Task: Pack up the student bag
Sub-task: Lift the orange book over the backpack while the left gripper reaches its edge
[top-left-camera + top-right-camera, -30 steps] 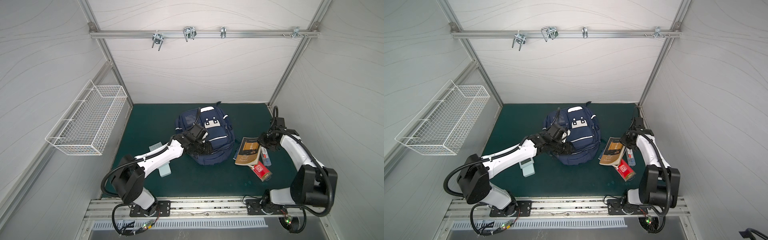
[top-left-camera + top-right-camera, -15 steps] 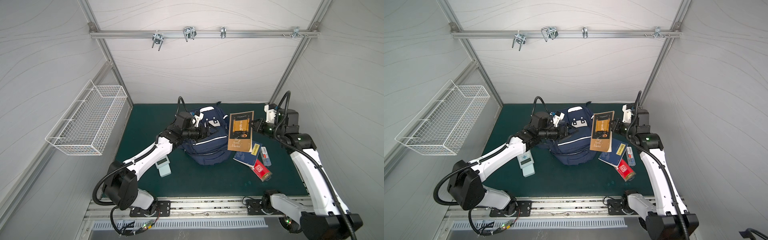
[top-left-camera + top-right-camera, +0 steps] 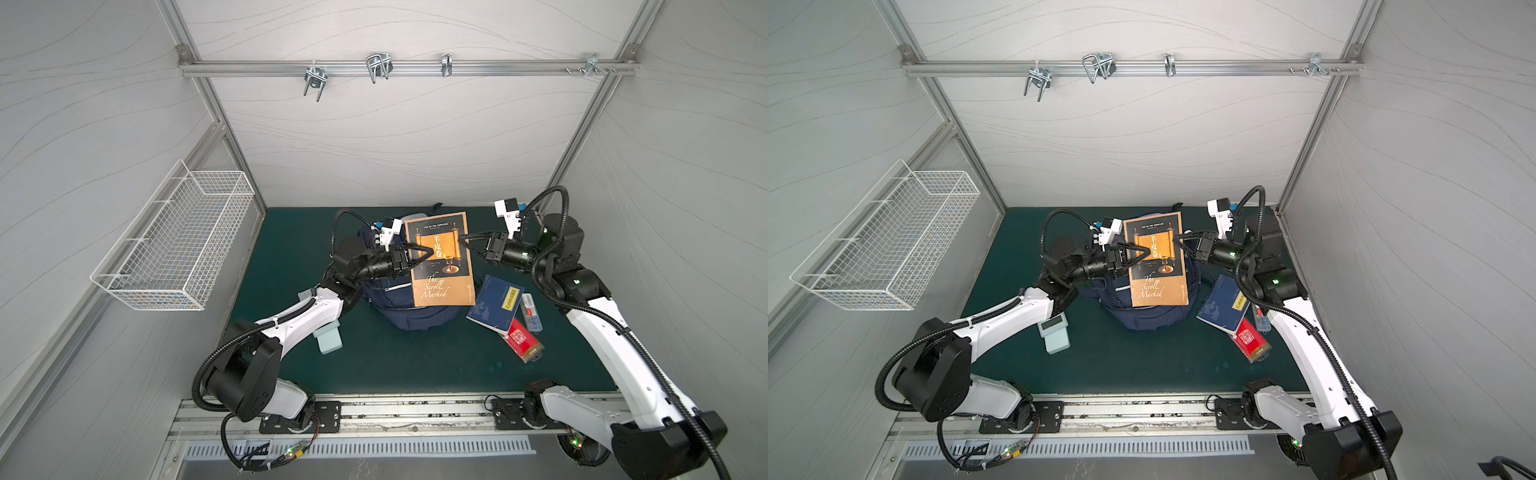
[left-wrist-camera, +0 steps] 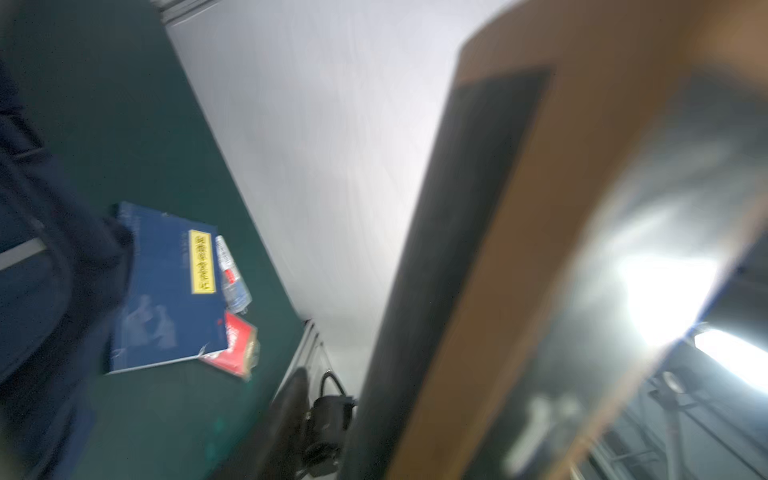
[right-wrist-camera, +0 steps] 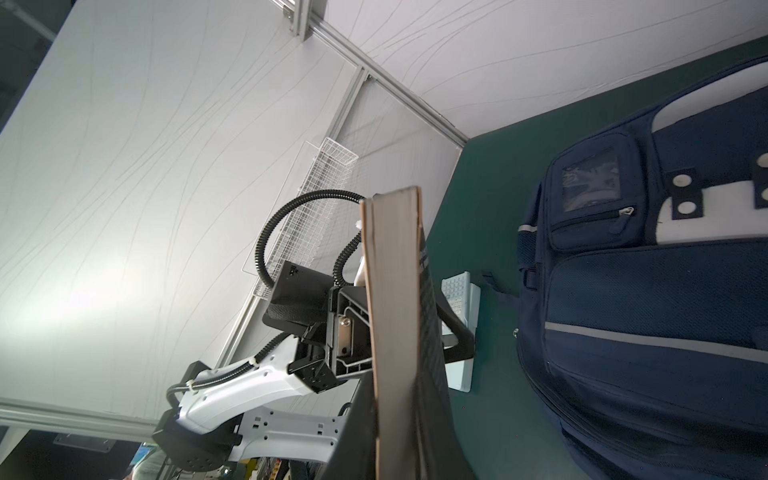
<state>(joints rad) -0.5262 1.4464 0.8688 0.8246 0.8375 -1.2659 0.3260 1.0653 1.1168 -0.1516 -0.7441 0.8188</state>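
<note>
Two sets of fingers meet on one orange book (image 3: 440, 270) in both top views. The right fingers (image 3: 463, 240) are pinched shut on its right edge. The left fingers (image 3: 428, 252) straddle its left edge, but I cannot tell whether they are clamped. The student bag (image 3: 415, 318) lies on the bench (image 3: 374, 365) straight below both, neither arm nearer. The book's long axis runs far to near, along the bag's.

The left wrist view is blurred, mostly book cover, with a blue book (image 4: 166, 291) on the bench right of the bag.

The right wrist view shows the book edge-on, well above the bag. The bag's front pockets look zipped and its main mouth is probably out of view.
</note>
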